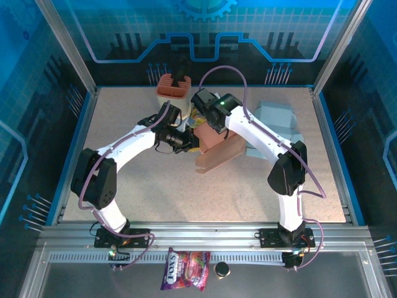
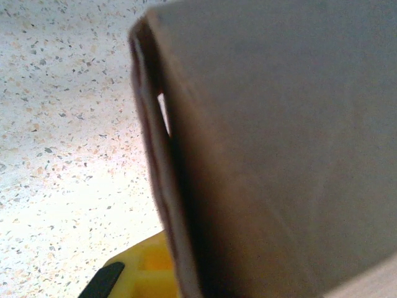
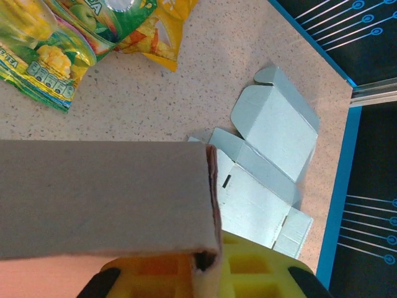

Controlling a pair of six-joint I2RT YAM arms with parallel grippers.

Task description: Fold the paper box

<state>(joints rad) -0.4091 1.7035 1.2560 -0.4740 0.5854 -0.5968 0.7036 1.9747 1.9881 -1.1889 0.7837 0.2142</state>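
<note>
Over the middle of the table on my top camera, both arms meet at the brown paper box, which sits tilted, left gripper at its left end and right gripper at its upper end; on the left wrist, cardboard crowds the lens, its folded edge running down into my fully closed jaws, pinched there. Right wrist now: those jaws are all but closed on a box wall too, with pale blue flat boxes and snack packets lying on the table beyond

Robot lab cell is indicated: speckled table enclosed by aluminium frame and blue circuit-print panels, left arm and right arm bolted to front rail.
</note>
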